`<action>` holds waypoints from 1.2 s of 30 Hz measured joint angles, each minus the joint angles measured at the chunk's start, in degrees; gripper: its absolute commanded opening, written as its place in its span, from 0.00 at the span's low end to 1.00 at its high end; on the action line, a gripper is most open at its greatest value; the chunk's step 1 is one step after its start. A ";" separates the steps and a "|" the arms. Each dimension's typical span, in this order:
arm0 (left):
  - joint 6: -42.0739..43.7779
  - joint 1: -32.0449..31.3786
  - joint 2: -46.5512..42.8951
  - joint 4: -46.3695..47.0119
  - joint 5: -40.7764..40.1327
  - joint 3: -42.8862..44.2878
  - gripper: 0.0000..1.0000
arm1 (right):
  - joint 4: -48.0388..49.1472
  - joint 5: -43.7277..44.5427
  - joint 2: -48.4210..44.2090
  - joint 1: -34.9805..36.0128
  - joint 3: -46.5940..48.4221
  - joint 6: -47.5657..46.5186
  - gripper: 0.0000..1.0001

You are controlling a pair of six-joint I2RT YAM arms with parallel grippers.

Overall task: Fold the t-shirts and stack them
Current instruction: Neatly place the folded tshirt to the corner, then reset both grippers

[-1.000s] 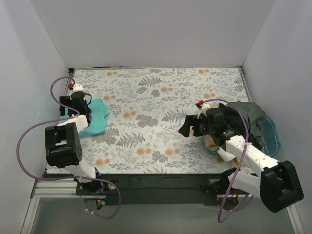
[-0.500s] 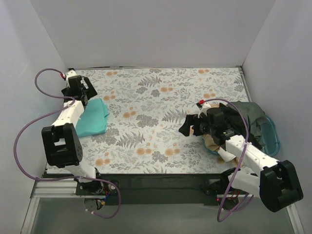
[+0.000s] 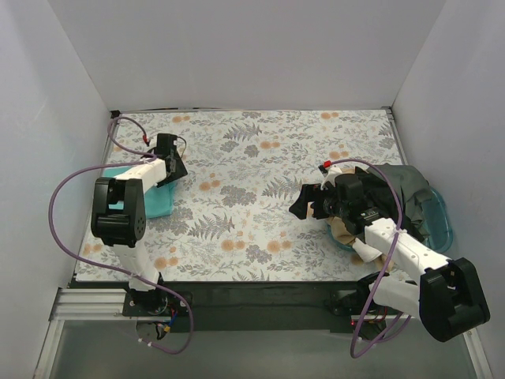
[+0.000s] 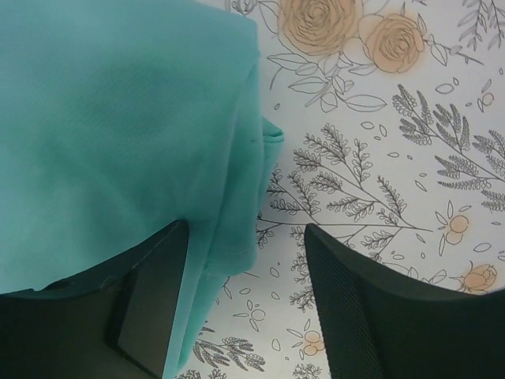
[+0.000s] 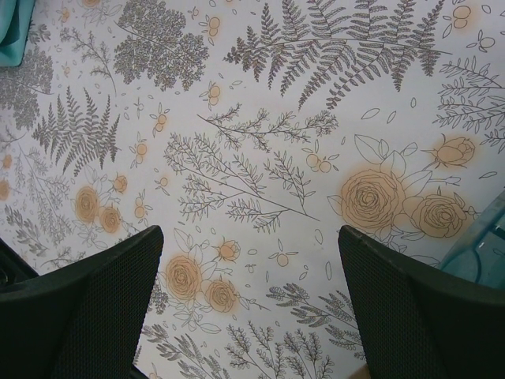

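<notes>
Floral tablecloth [image 3: 260,158] covers the table, with the teal shirt [image 4: 118,118] lying at its far left, seemingly folded. Over that shirt's right edge the left gripper [image 4: 246,237] hovers, fingers apart and empty. To the right, the right gripper [image 5: 248,245] hangs spread and empty over bare cloth beside the tub [image 3: 442,215] of shirts [image 3: 406,189]. A careless nip could catch one layer and undo the fold.

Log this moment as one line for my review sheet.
left jaws: open over teal t-shirt edge, gripping nothing | right jaws: open over bare tablecloth | other shirts: heaped at blue tub
</notes>
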 measured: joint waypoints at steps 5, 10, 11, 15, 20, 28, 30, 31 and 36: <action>-1.29 0.11 0.00 -0.31 -1.88 -0.09 0.45 | 0.02 0.15 -0.02 0.00 0.00 0.11 0.98; -2.60 0.11 0.28 -0.35 -3.39 -1.31 0.23 | 0.02 0.42 -0.04 0.00 0.00 0.11 0.98; -3.13 0.11 0.31 -0.28 -3.72 -2.16 0.21 | 0.00 0.44 -0.09 0.00 0.00 0.11 0.98; -5.86 -0.24 -0.37 0.90 -6.54 -4.44 0.12 | 0.00 0.50 -0.09 -0.02 -0.02 0.13 0.98; -9.77 -0.50 -0.52 -0.46 -10.80 -4.85 0.00 | 0.02 0.59 -0.11 -0.02 -0.04 0.13 0.98; -12.55 -0.48 -0.87 -4.22 -15.54 -5.05 0.24 | 0.02 0.70 -0.15 -0.04 -0.04 0.13 0.98; -12.57 -0.48 -1.31 -5.31 -15.28 -5.05 0.35 | -0.04 0.85 -0.22 -0.04 -0.04 0.13 0.98; -12.61 -0.52 -1.70 -6.10 -14.71 -5.05 0.36 | -0.13 1.03 -0.28 -0.04 -0.04 0.13 0.98; -13.53 -2.67 -6.67 -11.23 -10.51 -5.05 0.75 | -1.92 2.51 -0.48 -0.04 0.61 0.13 0.98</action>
